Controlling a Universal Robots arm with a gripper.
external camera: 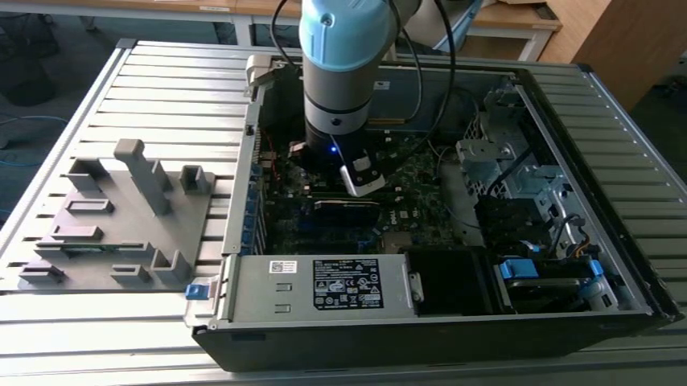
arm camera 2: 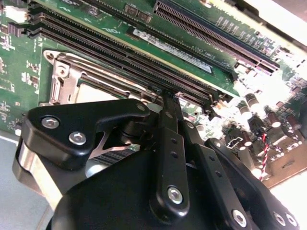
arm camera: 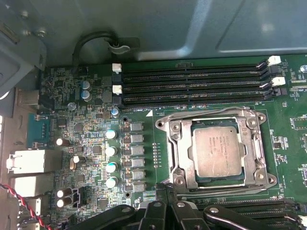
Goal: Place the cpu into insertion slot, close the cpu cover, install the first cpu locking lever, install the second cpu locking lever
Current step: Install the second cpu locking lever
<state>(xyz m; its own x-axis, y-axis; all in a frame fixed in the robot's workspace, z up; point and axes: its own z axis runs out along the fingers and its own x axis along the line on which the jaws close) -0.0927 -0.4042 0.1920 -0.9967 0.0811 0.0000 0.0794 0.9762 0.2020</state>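
In the first wrist view the cpu (arm camera: 218, 152), a silvery-grey square chip, lies flat in the insertion slot (arm camera: 194, 178). The cpu cover (arm camera: 176, 143), a thin metal frame, lies down around the chip. Thin wire levers (arm camera: 211, 116) run along two sides of the frame; I cannot tell whether they are latched. My gripper (arm camera: 165, 192) hovers just off one edge of the socket, fingers together with nothing between them. In the second wrist view the gripper (arm camera 2: 165, 99) points down beside the socket frame (arm camera 2: 62, 76) and the memory slots. In the exterior view my arm (external camera: 338, 80) reaches down into the open computer case.
Long black memory slots (arm camera: 192, 84) flank the socket on two sides. Rows of capacitors (arm camera: 111, 151) and a red-black cable (arm camera: 24, 199) lie nearby. The case walls (external camera: 601, 104) and power supply (external camera: 322, 283) close in. A grey fixture plate (external camera: 118, 217) sits at the exterior view's left.
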